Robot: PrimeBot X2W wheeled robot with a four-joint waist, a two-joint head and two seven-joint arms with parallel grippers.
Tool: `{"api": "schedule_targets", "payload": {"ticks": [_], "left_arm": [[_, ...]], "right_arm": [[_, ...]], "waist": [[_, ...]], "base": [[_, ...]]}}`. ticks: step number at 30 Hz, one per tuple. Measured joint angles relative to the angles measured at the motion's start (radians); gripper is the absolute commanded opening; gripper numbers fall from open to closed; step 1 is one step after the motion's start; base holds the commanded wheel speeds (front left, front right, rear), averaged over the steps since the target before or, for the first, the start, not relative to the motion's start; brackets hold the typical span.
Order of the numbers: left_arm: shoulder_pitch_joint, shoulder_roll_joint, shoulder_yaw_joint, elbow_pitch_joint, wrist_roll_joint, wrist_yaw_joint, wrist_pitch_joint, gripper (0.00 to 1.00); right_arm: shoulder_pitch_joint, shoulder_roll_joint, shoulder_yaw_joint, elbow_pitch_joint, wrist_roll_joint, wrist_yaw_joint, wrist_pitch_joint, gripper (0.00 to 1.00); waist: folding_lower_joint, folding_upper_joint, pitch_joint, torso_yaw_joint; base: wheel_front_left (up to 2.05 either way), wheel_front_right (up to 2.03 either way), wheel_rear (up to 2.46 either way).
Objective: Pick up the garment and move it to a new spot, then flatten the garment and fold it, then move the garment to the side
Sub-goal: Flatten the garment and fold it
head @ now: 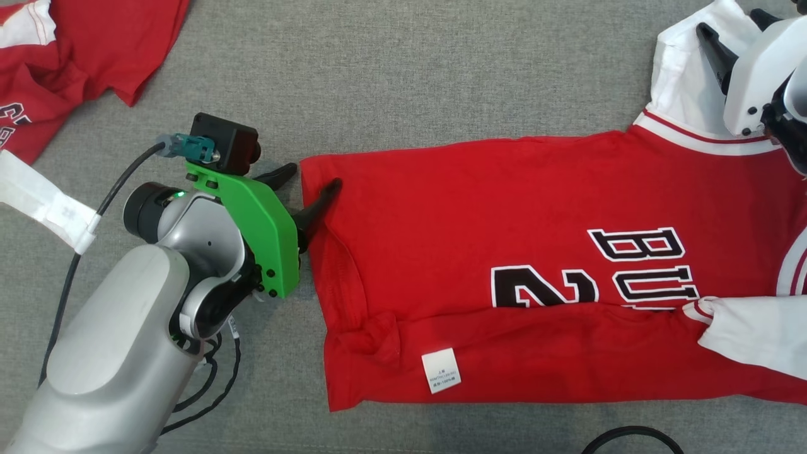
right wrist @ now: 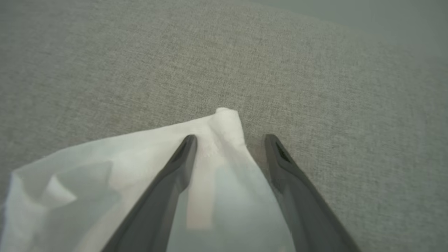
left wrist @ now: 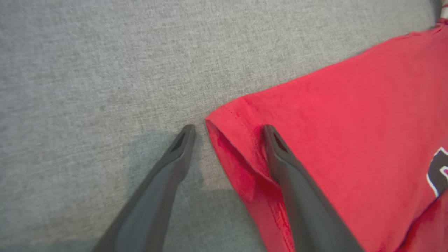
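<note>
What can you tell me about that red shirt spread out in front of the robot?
The red shirt is a soft knit jersey with white sleeves, red-striped white trim and black, white-edged lettering. It lies flat on the grey fabric surface, its near long side folded over so a small white label shows. The left gripper stands open astride a hem corner, one finger over the cloth; the right gripper stands open over a white sleeve's tip.

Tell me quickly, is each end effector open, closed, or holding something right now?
Left end effector: open, straddling a hem corner of the red jersey, holding nothing.
Right end effector: open, straddling the tip of the white sleeve, holding nothing.
</note>
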Motion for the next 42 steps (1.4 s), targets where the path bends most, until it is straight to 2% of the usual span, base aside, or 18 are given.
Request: {"api": "schedule_targets", "payload": {"ticks": [1, 2, 9, 16, 18, 22, 23, 26, 29, 32, 35, 38, 42], "left_arm": [[-0.001, -0.006, 0.0, 0.009, -0.002, -0.005, -0.006, 0.0], [-0.004, -0.01, -0.001, 0.016, -0.003, -0.011, -0.011, 0.0], [-0.012, -0.022, 0.022, 0.044, -0.013, -0.032, -0.079, 0.0], [0.036, -0.005, 0.057, 0.015, -0.015, -0.039, -0.179, 0.0], [0.082, -0.003, 0.064, -0.014, -0.033, -0.041, -0.199, 0.0], [0.163, 0.018, 0.067, -0.073, -0.041, -0.039, -0.228, 0.0], [0.163, 0.018, 0.067, -0.073, -0.041, -0.039, -0.228, 0.0], [0.238, 0.042, 0.074, -0.124, -0.041, -0.023, -0.254, 0.0], [0.321, 0.067, 0.099, -0.182, -0.041, 0.005, -0.298, 0.0], [0.416, 0.074, 0.121, -0.233, -0.056, 0.031, -0.351, 0.0], [0.512, 0.068, 0.126, -0.243, -0.072, 0.056, -0.391, 0.0], [0.573, 0.061, 0.129, -0.223, -0.069, 0.067, -0.433, 0.0], [0.609, 0.05, 0.147, -0.23, -0.077, 0.077, -0.477, 0.0]], "right_arm": [[-0.008, 0.005, 0.006, 0.018, 0.006, 0.0, -0.004, 0.2], [-0.011, 0.011, 0.016, 0.029, 0.021, -0.001, -0.006, 0.0], [-0.027, 0.016, 0.058, 0.047, 0.132, 0.0, -0.079, 0.0], [-0.001, -0.059, 0.092, -0.051, 0.248, 0.0, -0.174, 0.0], [0.055, -0.078, 0.097, -0.117, 0.309, 0.0, -0.202, 0.0], [0.216, -0.161, 0.079, -0.274, 0.402, 0.0, -0.263, 0.0], [0.216, -0.161, 0.079, -0.274, 0.402, 0.0, -0.263, 0.0], [0.388, -0.208, 0.045, -0.387, 0.449, 0.0, -0.29, 0.0], [0.564, -0.225, -0.015, -0.479, 0.472, 0.0, -0.312, 0.0], [0.731, -0.207, -0.083, -0.564, 0.482, -0.001, -0.325, 0.0], [0.871, -0.149, -0.101, -0.613, 0.476, -0.001, -0.314, 0.0], [0.906, -0.092, -0.105, -0.614, 0.434, -0.001, -0.305, 0.0], [0.92, -0.049, -0.124, -0.635, 0.403, -0.001, -0.297, 0.0]], "waist": [[0.0, 0.0, 0.0, 0.002], [0.0, 0.0, -0.001, 0.002], [0.0, -0.0001, -0.01, -0.017], [0.0001, 0.0, -0.046, -0.053], [0.0, 0.0, -0.065, -0.062], [0.0, 0.0, -0.115, -0.074], [0.0, 0.0, -0.115, -0.074], [0.0, 0.0, -0.155, -0.083], [0.0, 0.0, -0.193, -0.1], [0.0, 0.0, -0.221, -0.126], [0.0, 0.0, -0.239, -0.157], [0.0, 0.0, -0.249, -0.19], [0.0, 0.0, -0.261, -0.224]], "base": [[0.0, 0.0, 0.0], [0.0, 0.0, 0.0], [0.0, 0.0, 0.0], [0.0, 0.0, 0.0], [0.0, 0.0, 0.0], [0.0, 0.0, 0.0], [0.0, 0.0, 0.0], [0.0, 0.0, 0.0], [0.0, 0.0, 0.0], [0.0, 0.0, 0.0], [0.0, 0.0, 0.0], [0.0, 0.0, 0.0], [0.0, 0.0, 0.0]]}}
